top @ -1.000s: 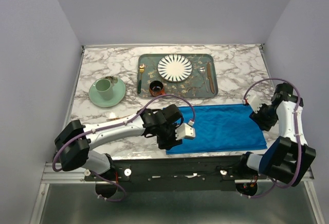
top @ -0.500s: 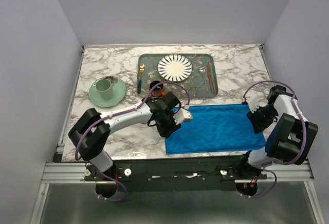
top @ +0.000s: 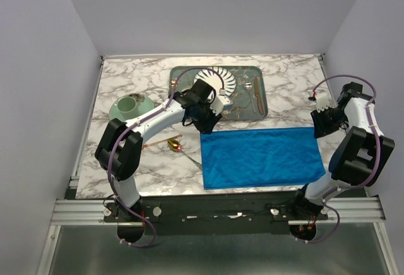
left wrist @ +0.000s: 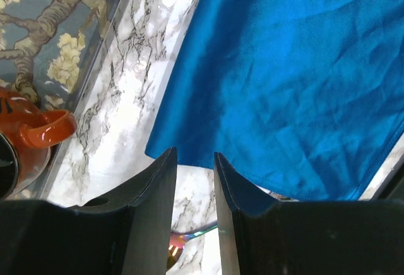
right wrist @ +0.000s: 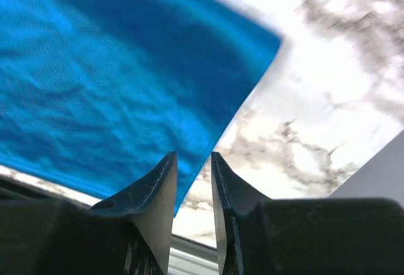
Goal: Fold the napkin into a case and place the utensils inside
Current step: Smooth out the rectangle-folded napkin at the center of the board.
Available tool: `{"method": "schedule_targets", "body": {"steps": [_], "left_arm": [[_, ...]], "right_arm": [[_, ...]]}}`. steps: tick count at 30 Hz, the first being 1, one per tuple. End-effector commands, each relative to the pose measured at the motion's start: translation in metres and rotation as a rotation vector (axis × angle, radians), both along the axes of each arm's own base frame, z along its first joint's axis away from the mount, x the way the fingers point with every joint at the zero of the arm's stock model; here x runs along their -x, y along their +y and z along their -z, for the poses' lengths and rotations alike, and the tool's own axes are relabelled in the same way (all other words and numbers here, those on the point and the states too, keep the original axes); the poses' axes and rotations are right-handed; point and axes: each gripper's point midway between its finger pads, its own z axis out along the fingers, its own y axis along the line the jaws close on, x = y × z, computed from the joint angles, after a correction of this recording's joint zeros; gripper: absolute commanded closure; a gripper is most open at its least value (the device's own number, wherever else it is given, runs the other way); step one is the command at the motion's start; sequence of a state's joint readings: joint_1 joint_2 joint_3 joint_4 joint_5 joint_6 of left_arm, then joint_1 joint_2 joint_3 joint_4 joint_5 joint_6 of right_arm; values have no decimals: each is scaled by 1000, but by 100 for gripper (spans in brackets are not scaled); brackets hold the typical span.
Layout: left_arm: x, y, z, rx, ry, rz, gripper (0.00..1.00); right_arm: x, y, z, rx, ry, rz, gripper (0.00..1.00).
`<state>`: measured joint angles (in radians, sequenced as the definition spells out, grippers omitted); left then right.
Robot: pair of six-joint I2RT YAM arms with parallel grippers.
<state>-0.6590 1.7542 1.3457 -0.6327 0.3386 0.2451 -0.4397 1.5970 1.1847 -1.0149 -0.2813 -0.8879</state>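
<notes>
Blue cloth takes up the near middle and right of the marble worktop (top: 290, 76): the napkin (top: 262, 156) lies flat as a wide rectangle, its long edges running left to right. It is far from the narrow case the task asks for, so the folding looks to be the step in hand. Just left of it, clear of the cloth, lie the utensils. The spoon (top: 174, 143) has its gold bowl to the left and its thin handle slanting toward the napkin's near-left side, and the copper fork (top: 153, 144) lies beyond the bowl, further left. Parked there, they probably leave the cloth free to be folded and stay within reach for slipping in later. A little farther back, each hand hangs by a far corner of the napkin. The left hand (left wrist: 194, 158) has its fingers a small way apart with nothing between them, the far-left corner just ahead of its tips and not touched. The right hand (right wrist: 192, 158) is likewise narrowly parted and empty, with the far-right corner just beyond and to the right of its tips. That pairing suggests both corners are to be pinched together and the far edge drawn toward the near one. Beyond the left hand an orange cup (left wrist: 28, 137) stands on the patterned tray (top: 243, 112), which also carries the striped plate (top: 230, 84). A green cup and saucer (top: 129, 106) sit at far left.
</notes>
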Motion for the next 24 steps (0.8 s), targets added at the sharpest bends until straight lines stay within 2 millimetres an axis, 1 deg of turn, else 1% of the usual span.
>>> {"method": "schedule_targets", "body": {"steps": [1, 2, 3, 4, 5, 6, 7, 8, 9, 11, 12, 13, 14, 16, 17, 18, 19, 21, 22, 23, 24], "left_arm": [[2, -5, 5, 8, 36, 12, 60], [6, -5, 5, 11, 43, 24, 60], [10, -5, 7, 7, 51, 33, 60], [17, -3, 13, -5, 61, 43, 60], [25, -5, 16, -11, 60, 68, 59], [27, -5, 19, -24, 51, 72, 59], [35, -2, 27, -41, 65, 79, 59], [39, -4, 31, -46, 68, 89, 59], [41, -5, 34, -48, 69, 90, 59], [43, -7, 45, -76, 80, 90, 59], [45, -8, 50, -90, 95, 90, 59], [41, -11, 48, -88, 95, 84, 60], [41, -12, 57, -103, 117, 79, 60], [36, -14, 59, -116, 121, 70, 62], [33, -12, 65, -138, 119, 65, 62], [32, -12, 68, -143, 117, 62, 64], [28, -12, 68, -149, 110, 62, 64], [23, -8, 77, -176, 119, 46, 65], [18, -7, 77, -176, 120, 32, 66], [16, -4, 83, -188, 129, 20, 66], [14, -4, 83, -192, 128, 15, 67]], "right_arm": [[-2, 11, -1, -93, 48, 79, 66], [6, 7, 3, -60, 68, 66, 66], [11, 5, 2, -34, 62, 61, 65], [27, 7, 13, -31, 105, 62, 65], [36, 2, 16, -11, 118, 75, 64], [44, 2, 19, -7, 129, 80, 62], [54, 3, 25, -6, 147, 90, 61], [61, 2, 29, -1, 158, 103, 61], [62, 1, 33, 6, 155, 102, 61], [70, 6, 45, -4, 178, 113, 61], [68, 5, 50, -4, 173, 119, 61], [68, 6, 53, -10, 182, 125, 62], [68, 6, 61, -28, 212, 132, 62], [62, 2, 67, -22, 212, 142, 63], [60, 1, 72, -27, 225, 149, 63], [52, -3, 70, -19, 204, 152, 63], [48, -5, 71, -20, 202, 157, 63], [37, -9, 69, -23, 192, 169, 63], [32, -11, 67, -23, 186, 172, 63], [29, -11, 66, -30, 183, 174, 63], [28, -11, 65, -34, 184, 175, 63]]}}
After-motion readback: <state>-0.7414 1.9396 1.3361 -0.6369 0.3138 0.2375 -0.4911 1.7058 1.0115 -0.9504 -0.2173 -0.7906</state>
